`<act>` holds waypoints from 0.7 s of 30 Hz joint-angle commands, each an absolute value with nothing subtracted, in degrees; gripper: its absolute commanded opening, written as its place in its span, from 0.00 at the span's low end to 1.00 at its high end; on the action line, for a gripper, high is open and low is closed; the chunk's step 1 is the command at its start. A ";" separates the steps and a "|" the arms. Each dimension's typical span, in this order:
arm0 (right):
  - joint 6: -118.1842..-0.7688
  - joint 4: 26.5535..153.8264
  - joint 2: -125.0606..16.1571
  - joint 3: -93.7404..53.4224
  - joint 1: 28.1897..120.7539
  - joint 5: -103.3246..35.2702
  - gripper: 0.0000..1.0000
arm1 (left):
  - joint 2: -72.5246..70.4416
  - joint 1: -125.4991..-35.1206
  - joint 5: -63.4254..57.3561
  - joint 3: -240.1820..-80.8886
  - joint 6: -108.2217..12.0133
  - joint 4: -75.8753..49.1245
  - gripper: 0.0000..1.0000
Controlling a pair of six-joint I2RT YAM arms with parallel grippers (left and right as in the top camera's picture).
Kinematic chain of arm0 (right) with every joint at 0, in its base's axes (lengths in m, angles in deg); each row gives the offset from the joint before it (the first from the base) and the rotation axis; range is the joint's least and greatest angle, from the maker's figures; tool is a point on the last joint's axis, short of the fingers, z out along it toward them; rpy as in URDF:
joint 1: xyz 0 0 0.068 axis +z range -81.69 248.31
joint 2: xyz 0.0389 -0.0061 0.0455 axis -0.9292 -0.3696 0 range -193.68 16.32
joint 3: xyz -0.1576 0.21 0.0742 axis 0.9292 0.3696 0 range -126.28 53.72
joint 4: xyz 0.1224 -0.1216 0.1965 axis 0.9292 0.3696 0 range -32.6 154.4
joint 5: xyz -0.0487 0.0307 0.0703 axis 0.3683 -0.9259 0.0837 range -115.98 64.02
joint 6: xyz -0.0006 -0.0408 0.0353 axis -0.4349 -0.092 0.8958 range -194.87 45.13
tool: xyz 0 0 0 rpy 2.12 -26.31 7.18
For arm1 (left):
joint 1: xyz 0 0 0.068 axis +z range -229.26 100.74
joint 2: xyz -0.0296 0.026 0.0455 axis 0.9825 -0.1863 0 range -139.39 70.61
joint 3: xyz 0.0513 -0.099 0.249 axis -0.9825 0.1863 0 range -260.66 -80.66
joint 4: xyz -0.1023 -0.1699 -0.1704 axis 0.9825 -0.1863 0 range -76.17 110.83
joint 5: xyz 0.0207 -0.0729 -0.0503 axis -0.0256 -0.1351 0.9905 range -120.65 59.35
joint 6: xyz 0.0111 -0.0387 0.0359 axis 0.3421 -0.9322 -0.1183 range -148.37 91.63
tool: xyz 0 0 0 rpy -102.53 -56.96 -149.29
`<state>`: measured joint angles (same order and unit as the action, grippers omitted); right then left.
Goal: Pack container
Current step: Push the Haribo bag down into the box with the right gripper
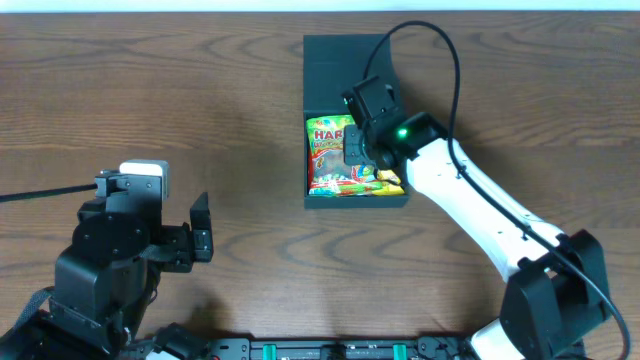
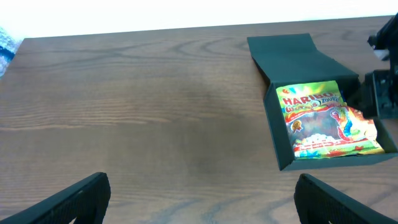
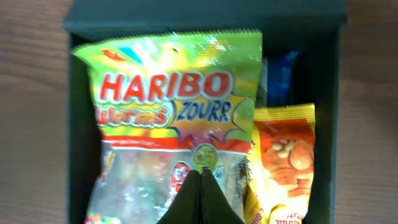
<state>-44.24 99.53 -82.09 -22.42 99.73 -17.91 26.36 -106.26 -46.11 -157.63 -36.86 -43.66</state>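
The container [image 1: 345,50] is a dark square box, open with its lid flap folded back, at the table's middle right. Inside lies a green Haribo bag [image 1: 325,160], with an orange snack pack [image 3: 286,155] and a blue pack [image 3: 280,78] beside it on the right. My right gripper [image 3: 200,177] hangs over the box, its jaws pressed together with nothing between them and its tips at the lower part of the Haribo bag [image 3: 168,112]. My left gripper [image 1: 201,230] stands open over bare table at the left, far from the container [image 2: 273,130].
The wooden table [image 1: 200,100] runs out to the left and in front of the box. The right arm's white link [image 1: 480,200] reaches in from the lower right, with a black cable [image 1: 455,70] arching over the box.
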 commanded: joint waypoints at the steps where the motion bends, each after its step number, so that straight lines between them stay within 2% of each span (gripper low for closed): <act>1: -42.32 95.69 -82.81 -16.94 100.21 -15.48 0.02 | 26.38 -105.89 -47.14 -158.39 -35.85 -43.72 0.95; 5: -42.10 89.59 -82.81 -11.27 100.21 -17.78 0.02 | 26.38 -105.89 -47.14 -158.39 -35.85 -43.72 0.95; 21: -41.88 93.48 -80.56 -10.71 102.57 -18.52 0.02 | 26.38 -105.89 -47.14 -158.39 -35.85 -43.72 0.95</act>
